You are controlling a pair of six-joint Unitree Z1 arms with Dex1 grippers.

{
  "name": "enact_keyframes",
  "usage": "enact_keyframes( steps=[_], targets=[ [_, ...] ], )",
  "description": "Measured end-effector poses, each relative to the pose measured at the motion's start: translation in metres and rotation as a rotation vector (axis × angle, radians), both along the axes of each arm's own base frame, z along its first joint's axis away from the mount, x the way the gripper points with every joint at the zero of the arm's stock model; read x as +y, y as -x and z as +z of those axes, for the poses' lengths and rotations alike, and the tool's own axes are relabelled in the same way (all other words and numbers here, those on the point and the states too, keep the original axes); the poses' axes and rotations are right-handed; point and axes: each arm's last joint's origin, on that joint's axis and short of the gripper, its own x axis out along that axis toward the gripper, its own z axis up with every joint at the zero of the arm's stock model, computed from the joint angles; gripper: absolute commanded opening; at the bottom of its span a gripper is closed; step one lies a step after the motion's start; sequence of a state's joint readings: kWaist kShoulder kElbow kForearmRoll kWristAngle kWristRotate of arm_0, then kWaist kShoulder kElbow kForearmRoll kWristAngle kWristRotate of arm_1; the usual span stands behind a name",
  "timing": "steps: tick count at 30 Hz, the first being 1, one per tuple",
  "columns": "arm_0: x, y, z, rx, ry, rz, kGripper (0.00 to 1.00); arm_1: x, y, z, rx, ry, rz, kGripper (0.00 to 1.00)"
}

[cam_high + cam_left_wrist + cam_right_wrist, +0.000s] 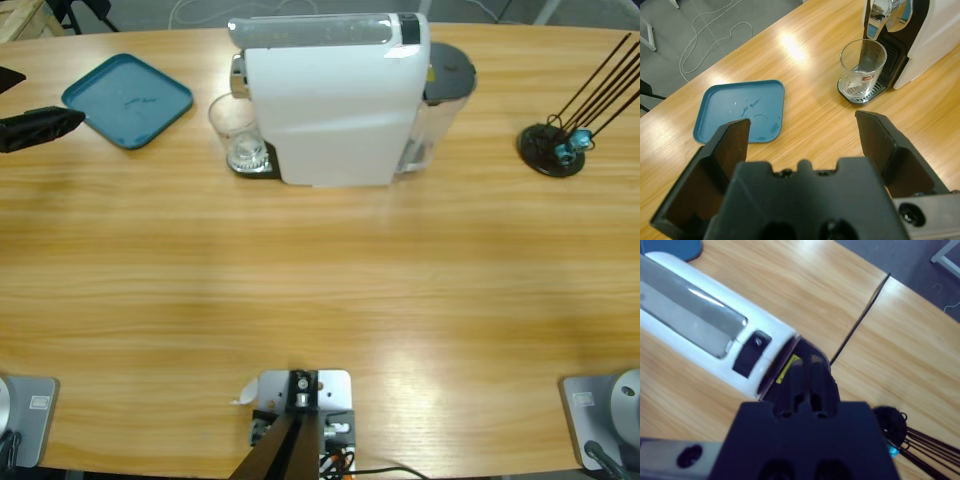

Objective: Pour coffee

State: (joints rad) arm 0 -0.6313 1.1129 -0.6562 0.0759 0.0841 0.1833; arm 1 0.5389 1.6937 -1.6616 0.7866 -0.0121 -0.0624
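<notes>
The glass tumbler [863, 67] was seen standing on the drip grate under the spout of the white coffee machine [335, 100], apparently empty; no coffee could be made out. The left gripper [802, 137] was held wide open, short of it (beside the teal tray [742, 111]). A grasp seemed next. The right gripper [807, 385] was closed above the machine's top, empty.

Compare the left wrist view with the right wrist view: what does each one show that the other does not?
Only the left wrist view shows the glass tumbler under the spout, the blue tray's full shape, and the left gripper with fingers apart. Only the right wrist view shows the black stand with rods and the machine's top button. Both show the white coffee machine and the wooden table.
</notes>
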Motion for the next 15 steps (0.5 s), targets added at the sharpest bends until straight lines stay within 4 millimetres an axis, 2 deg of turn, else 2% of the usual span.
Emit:
enact_keyframes(
  steps=[6,11,15],
  targets=[
    [0.0,0.0,0.0,0.003,0.003,0.003,0.899,0.024,-0.012,0.002,0.022,0.039,0.051,0.0],
    [0.0,0.0,0.0,0.003,0.003,0.003,0.9,0.04,-0.01,-0.003,0.043,0.062,0.085,0.0],
    [0.0,0.0,0.0,0.003,0.003,0.003,0.904,0.044,-0.006,-0.004,0.048,0.075,0.096,0.0]
  ],
)
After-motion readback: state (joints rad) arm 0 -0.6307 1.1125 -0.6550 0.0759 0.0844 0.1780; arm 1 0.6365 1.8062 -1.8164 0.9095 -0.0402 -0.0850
